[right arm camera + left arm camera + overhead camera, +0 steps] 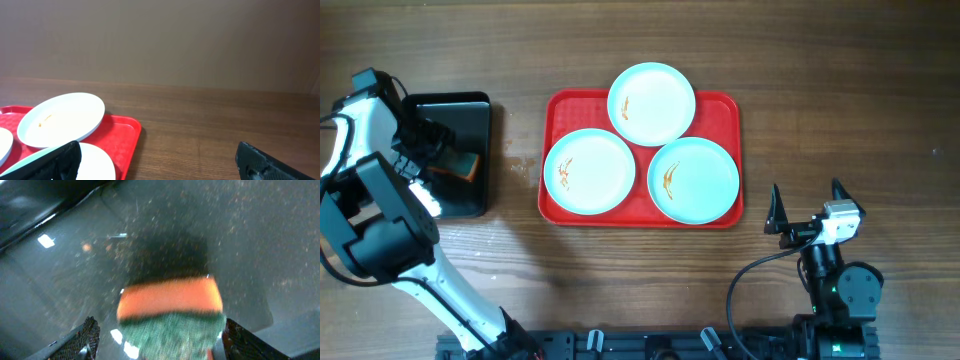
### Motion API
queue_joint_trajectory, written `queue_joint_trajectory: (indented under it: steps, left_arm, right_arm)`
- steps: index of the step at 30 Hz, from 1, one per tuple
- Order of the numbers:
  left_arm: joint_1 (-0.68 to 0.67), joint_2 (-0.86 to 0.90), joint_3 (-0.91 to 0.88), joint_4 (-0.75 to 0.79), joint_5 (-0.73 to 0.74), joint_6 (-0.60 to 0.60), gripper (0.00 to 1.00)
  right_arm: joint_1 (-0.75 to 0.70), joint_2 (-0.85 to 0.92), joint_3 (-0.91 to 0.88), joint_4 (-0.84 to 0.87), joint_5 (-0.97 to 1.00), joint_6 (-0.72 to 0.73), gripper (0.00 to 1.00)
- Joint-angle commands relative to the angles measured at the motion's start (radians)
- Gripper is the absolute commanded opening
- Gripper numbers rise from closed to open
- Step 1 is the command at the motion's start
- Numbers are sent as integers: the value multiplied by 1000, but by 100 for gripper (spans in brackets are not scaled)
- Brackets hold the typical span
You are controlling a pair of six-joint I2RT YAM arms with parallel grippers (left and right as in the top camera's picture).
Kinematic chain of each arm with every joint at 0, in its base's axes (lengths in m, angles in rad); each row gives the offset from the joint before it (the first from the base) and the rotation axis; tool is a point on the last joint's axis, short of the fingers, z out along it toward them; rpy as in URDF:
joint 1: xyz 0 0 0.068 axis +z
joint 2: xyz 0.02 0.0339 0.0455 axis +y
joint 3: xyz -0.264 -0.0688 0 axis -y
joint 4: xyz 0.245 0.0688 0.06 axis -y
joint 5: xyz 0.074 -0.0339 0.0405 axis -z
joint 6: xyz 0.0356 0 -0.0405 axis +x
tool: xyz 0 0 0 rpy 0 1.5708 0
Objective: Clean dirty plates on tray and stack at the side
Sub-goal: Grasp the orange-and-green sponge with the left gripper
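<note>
Red tray (575,110) loaded with all three plates (652,103), each marked with orange smears, none wiped or stacked aside; left gripper (157,340) spread astride the sponge (170,297) on the black tray (470,110), not yet pinching it; right gripper (806,192) spread wide, empty, beside the tray, whole job ahead.

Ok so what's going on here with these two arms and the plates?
The left gripper is down over the black tray, its open fingers on either side of an orange and green sponge, not clamped on it. The right gripper sits open off to the right of the red tray, holding nothing. All three plates lie on the red tray with orange smears, none wiped or stacked.
</note>
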Motion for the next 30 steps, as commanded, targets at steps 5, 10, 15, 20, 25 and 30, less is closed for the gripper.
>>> queue_joint_trajectory:
  steps: [5, 10, 15, 20, 25, 30]
  left_arm:
    - [-3, 15, 13, 34, 4, -9, 57]
    - [-3, 22, 6, 37, 5, -9, 57]
    - [-3, 24, -29, 43, 4, -10, 57]
    - [-3, 24, -45, 57, -3, -9, 46]
    - [-3, 24, -45, 57, -15, -5, 4]
    - [-3, 11, -37, 47, -31, -5, 4]
  right_arm:
    - [-6, -6, -1, 5, 14, -18, 100]
    - [-6, -6, -1, 5, 14, -17, 100]
    - [-6, -6, -1, 5, 14, -18, 100]
    - [-6, -6, -1, 5, 14, -17, 100]
    - [-6, -6, -1, 5, 14, -17, 100]
    - [-6, -6, -1, 5, 14, -18, 100]
